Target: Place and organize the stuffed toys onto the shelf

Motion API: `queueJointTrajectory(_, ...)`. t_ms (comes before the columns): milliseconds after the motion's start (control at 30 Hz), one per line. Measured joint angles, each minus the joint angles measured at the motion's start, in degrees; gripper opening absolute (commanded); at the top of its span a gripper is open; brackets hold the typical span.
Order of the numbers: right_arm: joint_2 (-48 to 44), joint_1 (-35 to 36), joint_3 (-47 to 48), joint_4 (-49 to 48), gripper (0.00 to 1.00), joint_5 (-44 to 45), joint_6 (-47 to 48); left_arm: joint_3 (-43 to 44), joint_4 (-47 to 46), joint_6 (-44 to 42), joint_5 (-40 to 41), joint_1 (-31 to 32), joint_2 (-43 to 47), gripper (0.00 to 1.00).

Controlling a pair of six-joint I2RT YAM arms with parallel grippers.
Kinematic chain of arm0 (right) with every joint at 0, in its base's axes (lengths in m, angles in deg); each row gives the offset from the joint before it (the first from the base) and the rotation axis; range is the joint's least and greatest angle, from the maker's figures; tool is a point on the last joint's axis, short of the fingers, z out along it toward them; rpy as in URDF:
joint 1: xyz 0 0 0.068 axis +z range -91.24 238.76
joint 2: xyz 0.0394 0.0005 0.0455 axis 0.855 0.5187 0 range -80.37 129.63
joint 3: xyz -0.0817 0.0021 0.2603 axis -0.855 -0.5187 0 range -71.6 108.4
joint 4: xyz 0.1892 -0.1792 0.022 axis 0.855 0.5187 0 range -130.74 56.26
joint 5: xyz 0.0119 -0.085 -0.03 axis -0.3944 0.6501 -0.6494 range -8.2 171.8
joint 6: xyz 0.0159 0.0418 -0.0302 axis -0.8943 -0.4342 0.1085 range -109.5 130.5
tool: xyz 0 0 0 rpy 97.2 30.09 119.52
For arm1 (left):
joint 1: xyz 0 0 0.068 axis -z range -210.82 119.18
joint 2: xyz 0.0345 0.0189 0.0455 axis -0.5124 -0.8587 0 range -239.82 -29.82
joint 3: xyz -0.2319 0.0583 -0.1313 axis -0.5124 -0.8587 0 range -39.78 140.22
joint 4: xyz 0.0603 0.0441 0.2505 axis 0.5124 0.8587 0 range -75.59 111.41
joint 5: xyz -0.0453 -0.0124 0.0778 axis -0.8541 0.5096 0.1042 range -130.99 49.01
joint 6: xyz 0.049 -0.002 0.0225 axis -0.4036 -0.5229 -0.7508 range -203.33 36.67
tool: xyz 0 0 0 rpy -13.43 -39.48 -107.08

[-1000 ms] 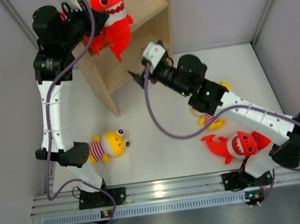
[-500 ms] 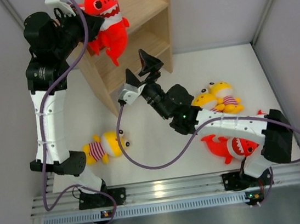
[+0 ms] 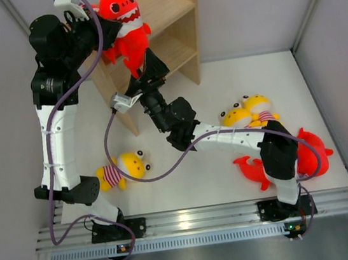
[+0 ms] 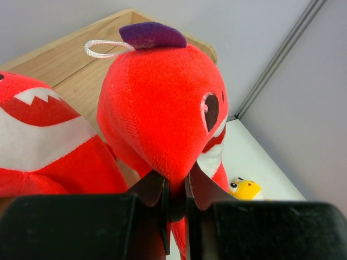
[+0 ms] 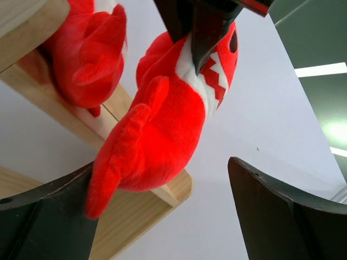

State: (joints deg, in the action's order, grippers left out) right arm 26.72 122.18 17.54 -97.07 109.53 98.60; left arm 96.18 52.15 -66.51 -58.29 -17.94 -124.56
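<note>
The top camera hangs high over the near edge and looks down on the whole surface (image 3: 187, 179), wide and distant, with the shelf (image 3: 169, 21) at the far left. The left wrist camera sits right behind the left gripper (image 4: 174, 183), pressed close to a shark toy (image 4: 162, 108). The right wrist camera looks steeply upward past the right gripper (image 5: 162, 179) from below. All three views share that shark toy and the shelf.
</note>
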Motion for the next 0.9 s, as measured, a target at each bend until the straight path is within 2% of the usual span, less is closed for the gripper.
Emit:
queueJointTrajectory(100, 1.97, -0.35, 4.24, 0.37, 0.71, 1.11, -0.13, -0.22, -0.07, 0.04, -0.02, 0.00, 0.00, 0.00)
queueJointTrajectory(133, 2.23, -0.46, 5.18, 0.70, 0.62, 1.42, -0.72, -0.28, -0.15, 0.07, 0.00, 0.00, 0.00, 0.00)
queueJointTrajectory(267, 2.25, -0.55, 6.47, 3.56, 0.44, 1.90, -4.11, -0.35, -0.59, 0.24, 0.00, -0.04, 0.04, 0.00)
queueJointTrajectory(367, 1.38, -0.57, 6.64, 9.22, 0.02, 1.70, -9.75, -0.46, -0.44, 0.07, 0.02, -0.04, 0.33, 0.00)
queueJointTrajectory(533, -3.82, -2.10, 7.65, 21.66, 0.00, -1.31, -28.02, -0.68, 0.39, -0.48, 0.72, -0.04, 0.66, 0.00)
queueJointTrajectory(667, -9.01, -6.03, 7.78, 27.39, 0.00, -6.45, -40.41, -0.68, -0.52, -0.39, 1.07, -0.04, 0.98, 0.01)
queueJointTrajectory(700, -9.70, -7.08, 8.07, 28.33, 0.00, -7.80, -42.49, -0.66, -0.81, -0.33, 1.03, -0.04, 1.03, 0.16)
queueJointTrajectory(767, -10.34, -9.14, 9.64, 30.77, 0.00, -10.95, -46.86, -0.66, -1.51, -0.39, 0.92, -0.02, 1.05, 0.35)
queueJointTrajectory(800, -10.29, -10.05, 10.82, 32.44, 0.00, -12.26, -48.96, -0.57, -1.66, -0.42, 0.90, -0.04, 1.05, 0.56)
queueJointTrajectory(900, -9.60, -12.24, 14.27, 36.48, 0.00, -15.41, -54.05, 0.44, -1.55, -1.49, 0.42, -0.15, 0.87, 0.77)
